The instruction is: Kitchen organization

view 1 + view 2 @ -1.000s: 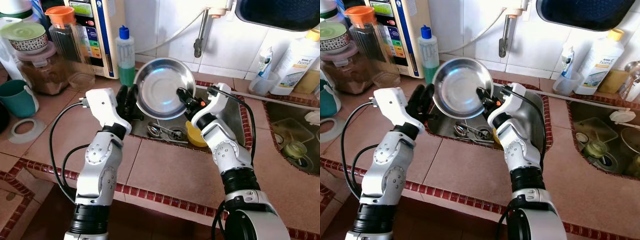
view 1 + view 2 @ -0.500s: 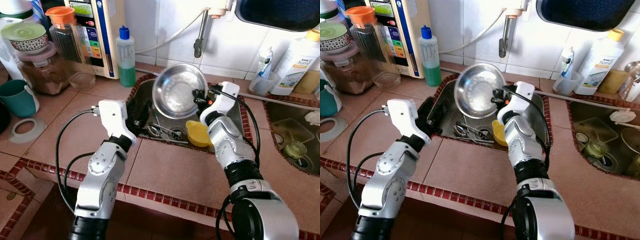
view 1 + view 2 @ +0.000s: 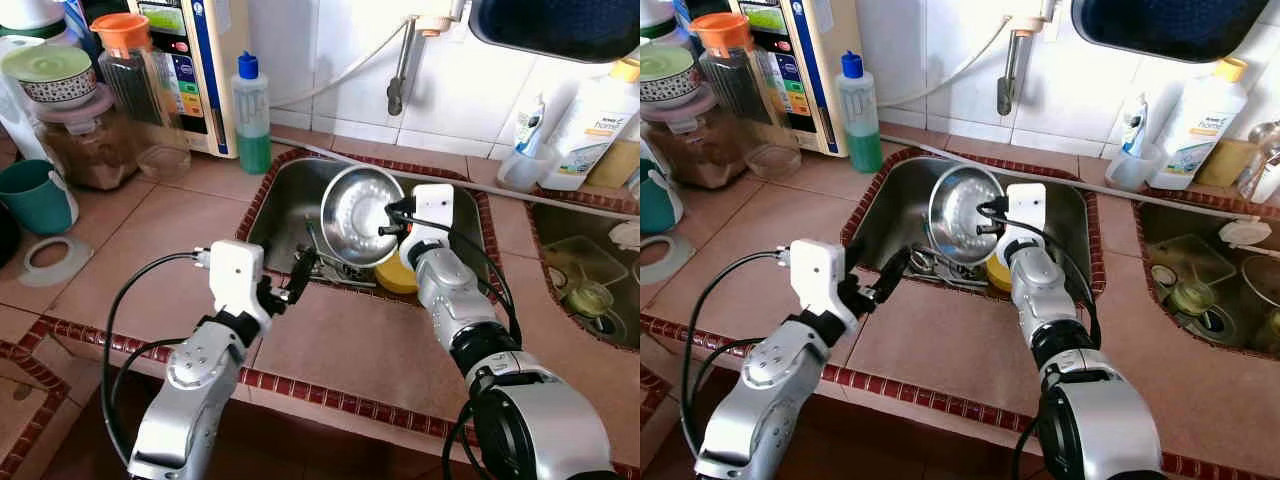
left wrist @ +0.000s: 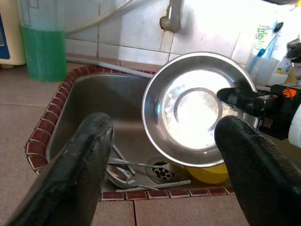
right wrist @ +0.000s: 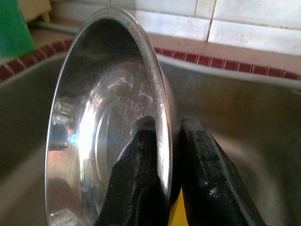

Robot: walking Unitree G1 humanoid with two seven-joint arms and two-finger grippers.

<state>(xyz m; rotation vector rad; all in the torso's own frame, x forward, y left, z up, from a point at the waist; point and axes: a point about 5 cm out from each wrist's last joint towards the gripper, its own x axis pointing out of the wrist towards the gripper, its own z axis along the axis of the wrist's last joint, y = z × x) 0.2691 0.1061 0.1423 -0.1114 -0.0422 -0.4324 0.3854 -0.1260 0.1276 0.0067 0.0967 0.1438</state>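
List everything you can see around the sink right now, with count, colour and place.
Steel bowl: one, silver, tilted on edge over the sink, rim pinched by the right end effector.
Sink: one, steel, set in the tiled counter.
Spoons: a few, silver, on the sink floor by the drain.
Yellow bowl: one, in the sink under the steel bowl.
Soap bottle: one, green liquid, blue cap, behind the sink.
Teal mug: one, counter far left.
White bottle: one, yellow cap, counter right.
Left end effector: black fingers, open, at the sink's near edge.
Right end effector: black fingers, shut on the bowl rim.
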